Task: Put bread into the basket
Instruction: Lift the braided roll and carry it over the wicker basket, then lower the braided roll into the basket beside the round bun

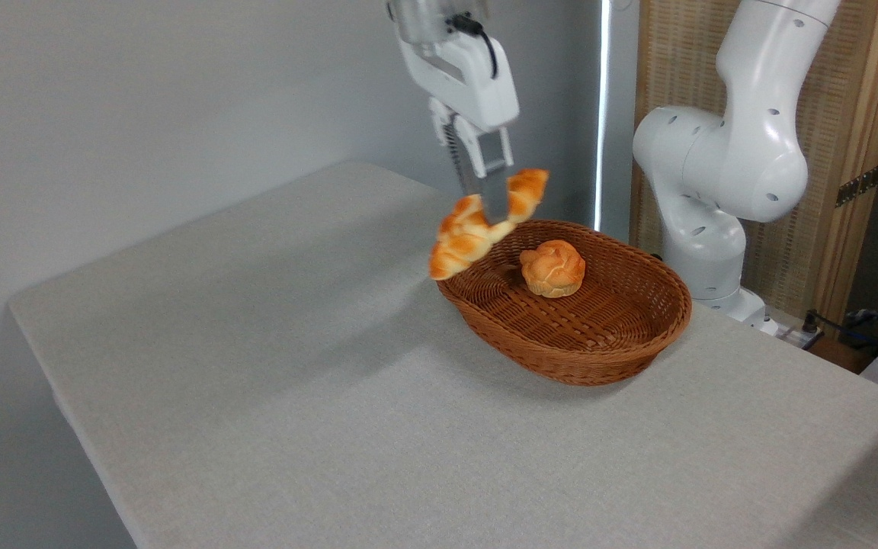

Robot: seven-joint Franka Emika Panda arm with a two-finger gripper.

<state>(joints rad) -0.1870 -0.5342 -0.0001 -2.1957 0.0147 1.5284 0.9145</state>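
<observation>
The bread [477,229] is hanging tilted in the gripper [494,200], over the left rim of the basket [607,347]; below and right of the gripper, a bun [552,268] is sitting inside the basket.

You see these counts
Braided bread [469,236]: one
Round bun [552,268]: one
Wicker basket [599,351]: one
Gripper [491,200]: one

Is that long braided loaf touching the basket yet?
Cannot tell. In the one camera view the bread, gripped by the tool, overlaps the basket rim at its lower tip, so no gap or contact shows plainly.
</observation>
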